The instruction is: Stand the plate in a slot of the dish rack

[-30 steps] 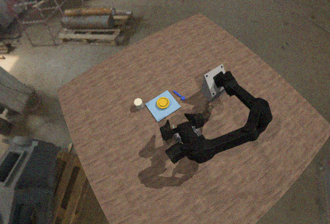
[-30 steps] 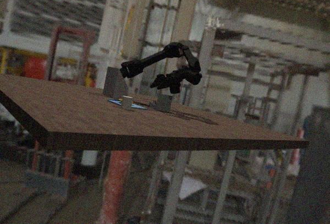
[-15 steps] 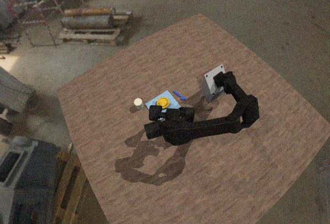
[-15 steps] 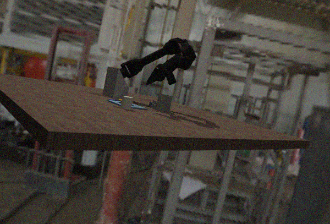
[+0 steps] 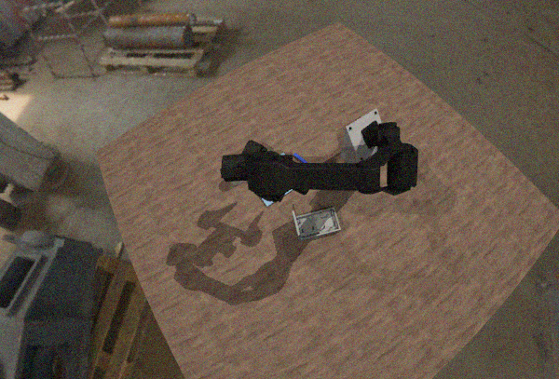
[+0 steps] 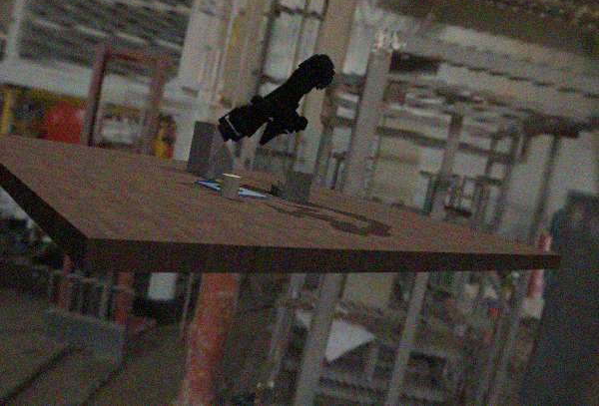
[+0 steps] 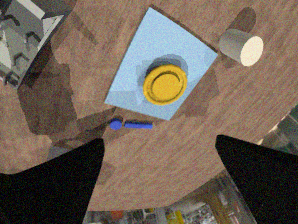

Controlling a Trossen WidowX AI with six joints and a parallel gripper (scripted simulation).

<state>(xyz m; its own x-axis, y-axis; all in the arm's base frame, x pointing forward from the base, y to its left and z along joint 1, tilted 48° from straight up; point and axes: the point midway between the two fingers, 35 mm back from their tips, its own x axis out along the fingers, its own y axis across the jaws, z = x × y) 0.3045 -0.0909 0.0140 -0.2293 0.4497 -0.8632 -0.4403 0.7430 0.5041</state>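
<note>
The yellow round plate [image 7: 165, 85] lies flat on a light blue square mat [image 7: 131, 62] [image 6: 255, 194]. In the top view the arm hides the plate. In the exterior view it is mostly hidden behind the cup. My gripper [image 7: 161, 143] is open and empty. Its fingers stand wide apart above the table, and the plate shows beyond the fingertips in the wrist view. The grey dish rack [image 5: 318, 223] [image 6: 298, 187] stands beside the mat, and part of it shows at the top left of the wrist view. No plate stands in the rack's visible part.
A white cup [image 7: 242, 46] [image 6: 230, 187] stands near one corner of the mat. A blue spoon [image 7: 137, 125] [image 5: 299, 158] lies along the mat's side nearest the fingers. The arm's grey-white base block [image 5: 359, 132] [image 6: 201, 149] stands beyond the spoon.
</note>
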